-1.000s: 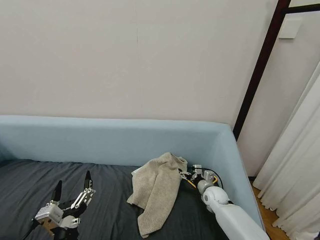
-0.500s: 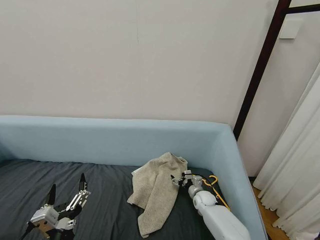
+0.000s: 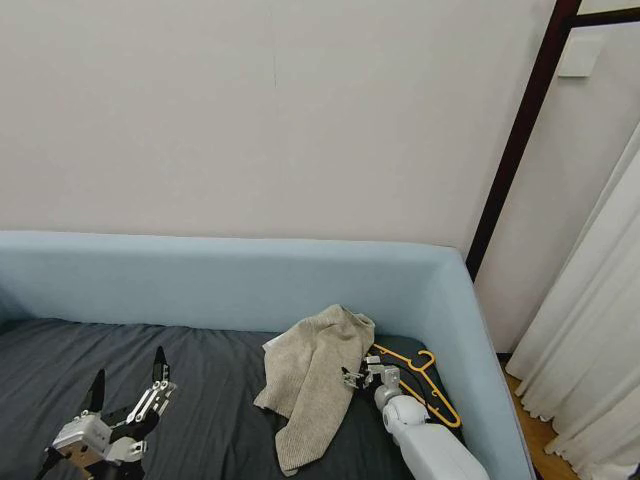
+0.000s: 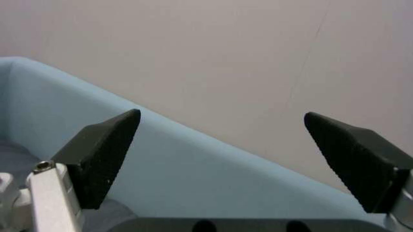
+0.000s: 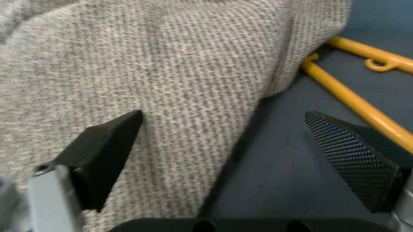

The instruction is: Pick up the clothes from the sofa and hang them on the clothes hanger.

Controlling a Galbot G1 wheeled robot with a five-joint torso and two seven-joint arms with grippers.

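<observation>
since a second ago the right gripper (image 3: 354, 378) has drawn back from the far corner of the sofa (image 3: 200, 280) toward the robot, and the orange hanger (image 3: 421, 378) its arm was covering now lies in plain sight. the left gripper (image 3: 128, 381) has stayed at about the same height.

the right gripper is released, its two dark fingers (image 5: 106, 154) spread wide and holding nothing. in the right wrist view, the right gripper (image 5: 229, 145) straddles the edge of the beige knit sweater (image 5: 161, 72): one finger is over the knit, the other over the dark seat cushion (image 5: 284, 159). whether the fingertips touch the cloth cannot be told. the hanger (image 5: 348, 92) lies just beyond the outer finger, its bars running up to the sweater's edge.

in the head view the sweater (image 3: 315, 375) lies crumpled on the seat cushion (image 3: 210, 365) toward the sofa's right end, one narrow part trailing toward the robot. the hanger lies flat between the sweater and the sofa's pale blue right arm, hook toward that arm.

the left gripper (image 4: 223, 154) hangs over the left part of the seat, well apart from the sweater, fingers splayed and empty, pointing up at the sofa back and the plain wall (image 3: 250, 120).
</observation>
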